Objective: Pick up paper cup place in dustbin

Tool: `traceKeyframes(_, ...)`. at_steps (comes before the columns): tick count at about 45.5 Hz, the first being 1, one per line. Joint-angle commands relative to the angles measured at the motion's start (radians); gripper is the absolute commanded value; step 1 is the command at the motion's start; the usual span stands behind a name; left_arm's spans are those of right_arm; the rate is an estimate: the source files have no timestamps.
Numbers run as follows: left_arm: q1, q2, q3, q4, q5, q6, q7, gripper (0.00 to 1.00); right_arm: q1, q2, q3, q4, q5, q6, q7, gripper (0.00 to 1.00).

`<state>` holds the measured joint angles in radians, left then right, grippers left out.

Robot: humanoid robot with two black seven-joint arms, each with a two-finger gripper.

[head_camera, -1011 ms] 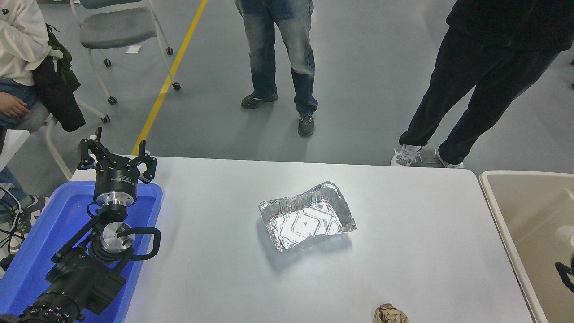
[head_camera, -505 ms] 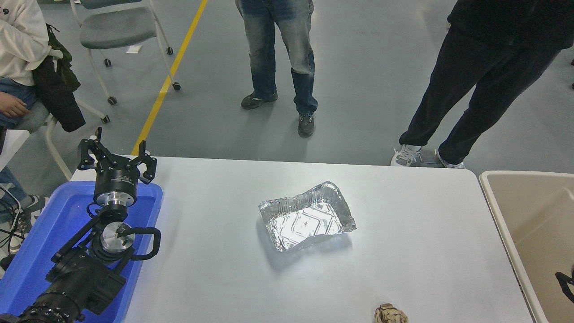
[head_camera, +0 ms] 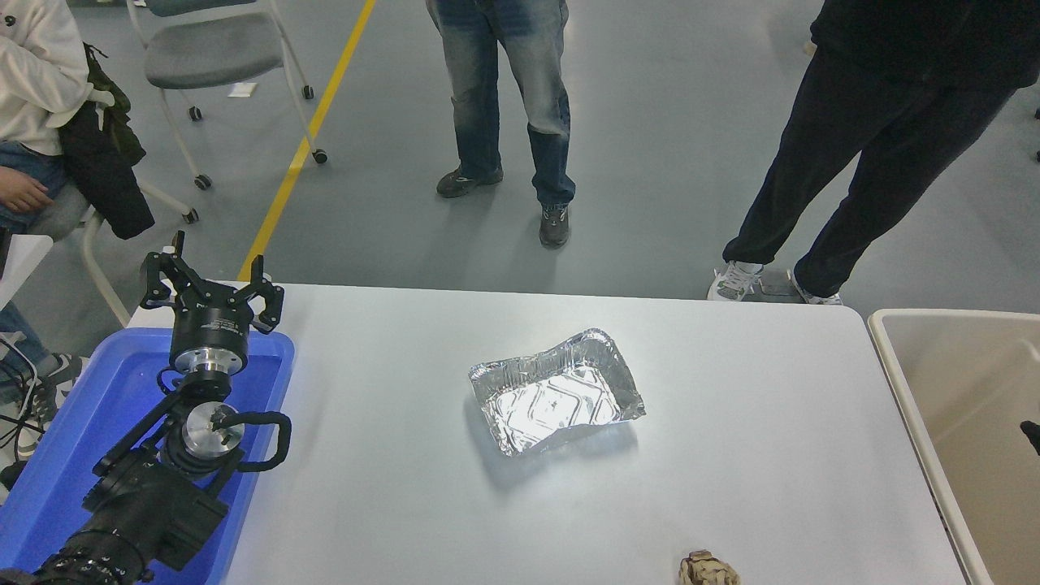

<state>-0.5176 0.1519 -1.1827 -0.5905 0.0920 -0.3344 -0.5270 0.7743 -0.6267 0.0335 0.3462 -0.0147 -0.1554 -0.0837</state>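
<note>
The paper cup is out of view. The cream-beige dustbin stands against the table's right end, and the part of its inside that shows holds nothing. Only a small black tip of my right gripper shows at the picture's right edge, over the dustbin's inside. My left gripper is parked at the far left over the back edge of the blue tub, its fingers spread open and empty.
A dented silver foil tray lies mid-table. A small brown wrinkly lump sits at the front edge. Two people stand beyond the far side, and a seated person and a wheeled chair are at the top left.
The white cup seen at the right edge over the dustbin a second ago no longer shows. My right gripper has drawn off to the right, almost out of the picture.
</note>
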Motion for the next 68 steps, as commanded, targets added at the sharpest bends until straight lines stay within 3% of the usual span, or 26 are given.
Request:
traceKeyframes(1,0.001,0.000,0.000,0.000,0.000,0.000,-0.001,0.99,0.115,-0.189,-0.020,0.351,-0.171,-0.006,-0.002,1.00)
traceKeyframes(15,0.001,0.000,0.000,0.000,0.000,0.000,0.001,0.99,0.275,-0.387,-0.079,0.747,-0.363,-0.004,-0.016,1.00)
traceKeyframes(27,0.001,0.000,0.000,0.000,0.000,0.000,0.001,0.99,0.692,-0.398,-0.572,0.856,-0.361,-0.004,-0.018,1.00)
traceKeyframes(40,-0.001,0.000,0.000,0.000,0.002,-0.002,0.001,0.99,1.000,-0.303,-0.903,0.993,-0.352,-0.001,-0.016,1.00)
traceKeyframes(47,0.001,0.000,0.000,0.000,0.002,0.000,0.001,0.99,1.283,-0.079,-1.270,1.109,-0.334,0.002,-0.005,1.00)
traceKeyframes(54,0.001,0.000,0.000,0.000,0.002,0.000,-0.001,0.99,1.330,-0.013,-1.275,1.162,-0.332,0.029,-0.001,1.00)
traceKeyframes(68,0.001,0.000,0.000,0.000,0.000,0.000,-0.001,0.99,1.485,0.111,-1.253,1.258,-0.329,0.247,-0.001,1.00)
